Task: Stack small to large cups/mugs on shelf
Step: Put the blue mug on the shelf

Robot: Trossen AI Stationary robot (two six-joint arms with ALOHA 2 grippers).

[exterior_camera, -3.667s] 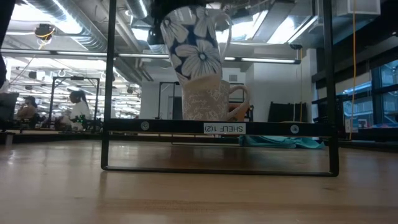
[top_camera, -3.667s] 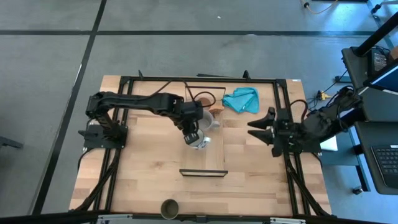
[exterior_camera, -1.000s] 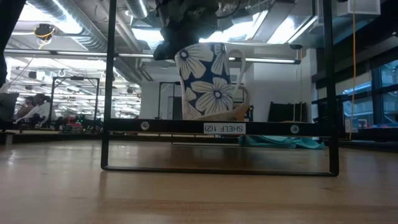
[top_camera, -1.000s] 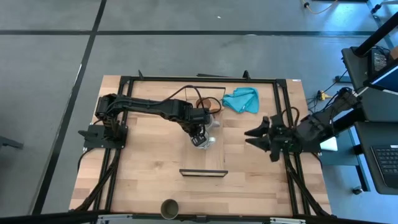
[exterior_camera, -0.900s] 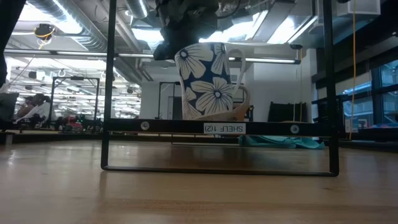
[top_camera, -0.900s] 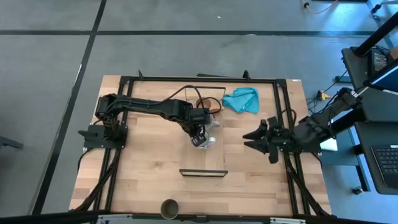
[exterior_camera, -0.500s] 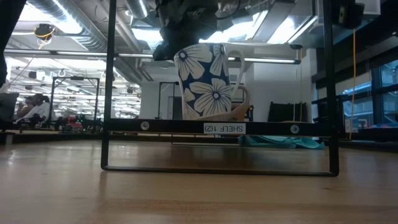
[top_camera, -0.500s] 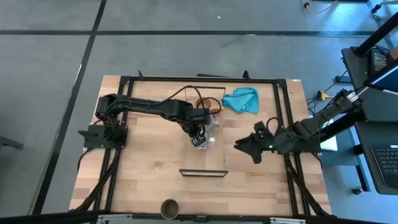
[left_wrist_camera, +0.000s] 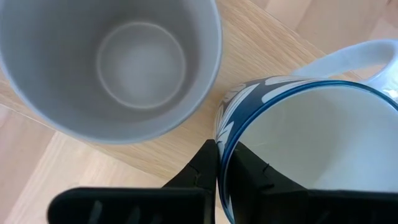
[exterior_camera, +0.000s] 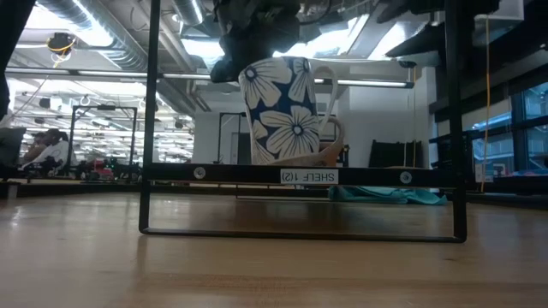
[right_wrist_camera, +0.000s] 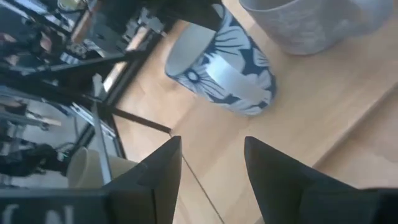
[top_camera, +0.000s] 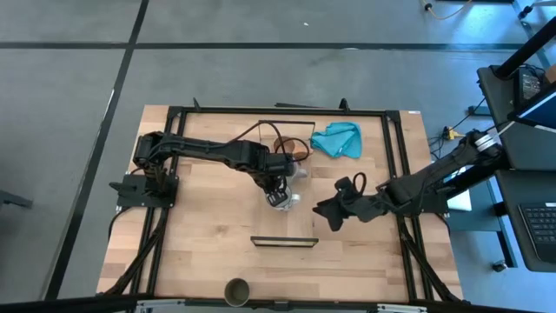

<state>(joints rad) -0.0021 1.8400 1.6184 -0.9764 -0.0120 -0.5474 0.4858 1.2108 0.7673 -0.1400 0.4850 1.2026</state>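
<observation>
Mid-placement of a blue floral mug [exterior_camera: 287, 107] on the shelf [exterior_camera: 300, 175] — the step in hand. Left gripper [left_wrist_camera: 217, 163] pinched tight on the mug's rim, one finger inside the wall and one outside, seen plainly in the left wrist view. Mug upright, at or just above the shelf board in the low view; contact with the board not certain. Right beside it, a grey mug [left_wrist_camera: 109, 65] standing on the shelf, empty, mouth up; in the low view mostly hidden behind the floral one, only a bit of a handle showing.

Right gripper [right_wrist_camera: 208, 162] reaching in over the tabletop [top_camera: 200, 235] toward the shelf from the right side, fingers partly open and holding nothing, aimed roughly at the floral mug. A dark olive cup [top_camera: 236, 290] far off at the tabletop's near edge, well apart from the shelf. A teal cloth [top_camera: 337, 139] at the far side, right of the shelf. A tan wooden cup [top_camera: 287, 143] probably the brownish shape behind the left arm, too covered to be sure.

Next move, as a judgement: settle the floral mug flat on the board, then release without knocking the grey neighbour — little room between the two. Right arm perhaps set to steady or take over; clearance between both sets of fingers worth minding.
</observation>
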